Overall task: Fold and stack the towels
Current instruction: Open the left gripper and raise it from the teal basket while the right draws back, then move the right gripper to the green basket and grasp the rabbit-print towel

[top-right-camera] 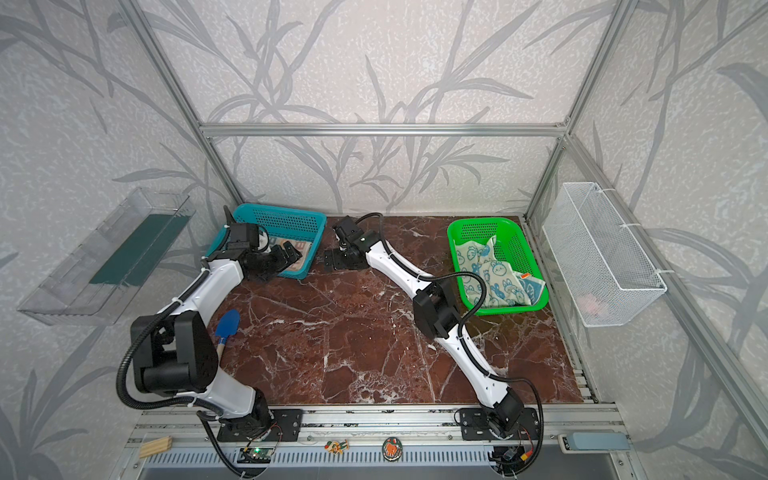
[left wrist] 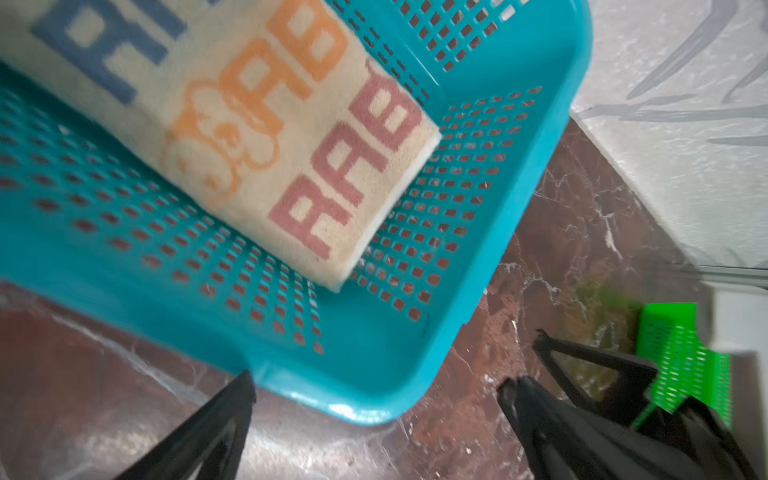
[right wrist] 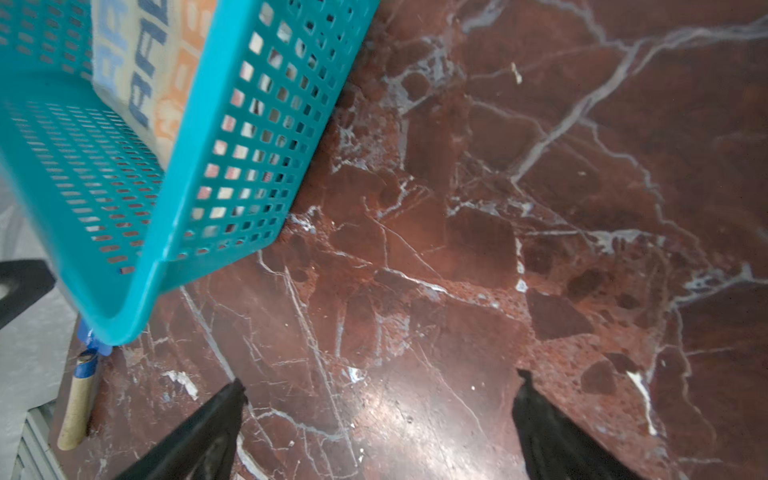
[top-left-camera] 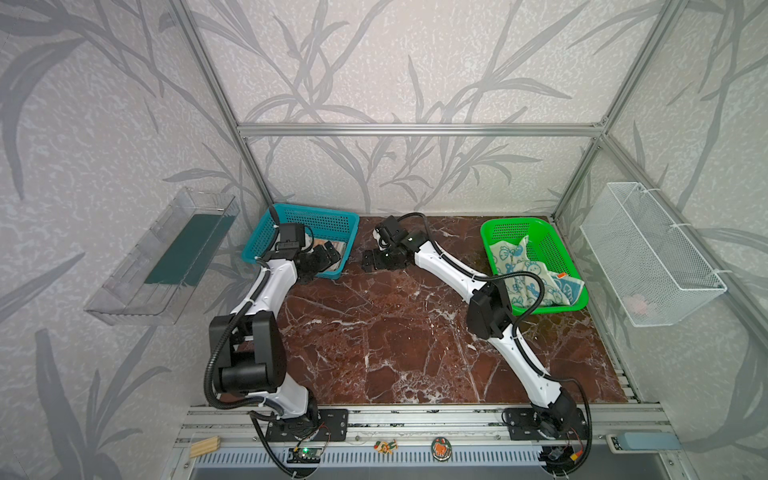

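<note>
Teal mesh basket (left wrist: 415, 365) just ahead of your left gripper (left wrist: 380, 380) holds the folded striped RABBIT towel (left wrist: 291, 137). Both grippers gape empty; pinch one corner of the crumpled blue-bunny towel (top-left-camera: 519, 274) to the right of your right gripper (right wrist: 381, 378).

Teal basket (top-left-camera: 320, 222) on counter (top-left-camera: 395, 332): near corner at left jaws, right wall just beside right jaws. Green basket (top-left-camera: 552, 245) well apart from both jaws. Blue scoop (top-right-camera: 227, 324), wooden handle, on counter well behind left jaws. White wire basket (top-left-camera: 648, 257) on wall, far from right jaws.
</note>
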Available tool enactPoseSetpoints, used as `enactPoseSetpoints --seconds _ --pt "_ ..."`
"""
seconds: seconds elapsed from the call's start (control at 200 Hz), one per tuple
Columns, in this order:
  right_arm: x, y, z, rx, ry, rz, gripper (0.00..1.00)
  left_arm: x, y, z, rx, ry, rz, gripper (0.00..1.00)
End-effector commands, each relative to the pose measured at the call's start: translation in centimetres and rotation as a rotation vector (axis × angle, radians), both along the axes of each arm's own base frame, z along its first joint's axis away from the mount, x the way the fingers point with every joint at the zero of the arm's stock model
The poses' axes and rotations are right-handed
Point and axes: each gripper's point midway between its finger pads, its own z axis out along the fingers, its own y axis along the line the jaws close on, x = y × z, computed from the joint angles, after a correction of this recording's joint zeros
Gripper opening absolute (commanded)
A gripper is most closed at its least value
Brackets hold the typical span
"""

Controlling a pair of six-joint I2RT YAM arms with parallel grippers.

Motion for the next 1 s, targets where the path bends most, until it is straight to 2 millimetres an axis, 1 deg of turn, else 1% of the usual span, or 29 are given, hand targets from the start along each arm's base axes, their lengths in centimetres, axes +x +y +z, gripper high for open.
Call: enactPoseSetpoints --seconds 0.0,0.135,0.275,0.395,0.47,0.615,0.695,0.85,0.995 --pt "0.0 -1.0 5.3 0.035 -0.073 0.009 0.99 0.3 -0.9 0.2 -0.135 -0.024 0.077 0.99" --pt "0.0 -2.8 6.2 0.058 -0.080 -0.003 0.99 1.0 -1.2 -0.1 -0.168 -0.038 0.093 0.99" --pt "0.0 -4.9 6.9 0.077 -0.080 -0.027 0.99 1.5 -0.9 -1.5 -0.163 -0.010 0.109 0.99" --pt "0.0 -6.9 7.2 0.083 -0.081 -0.053 0.99 2.6 -1.0 -2.3 -0.175 -0.022 0.124 0.99" --pt "0.1 -8.3 7.5 0.097 -0.081 -0.073 0.99 3.7 -1.2 -2.3 -0.176 -0.042 0.124 0.99" --pt "-0.2 -10.6 7.6 0.102 -0.077 -0.100 0.99 5.7 -2.7 -1.9 -0.143 -0.058 0.082 0.99" --pt "-0.4 -11.9 7.7 0.103 -0.080 -0.112 0.99 6.3 -3.7 -2.3 -0.117 -0.048 0.059 0.99" --pt "-0.8 -13.8 7.9 0.101 -0.082 -0.134 0.99 6.6 -4.6 -3.0 -0.104 -0.036 0.048 0.99" --pt "-1.3 -15.2 8.2 0.090 -0.089 -0.141 0.99 5.7 -4.7 -2.7 -0.089 -0.035 0.043 0.99"
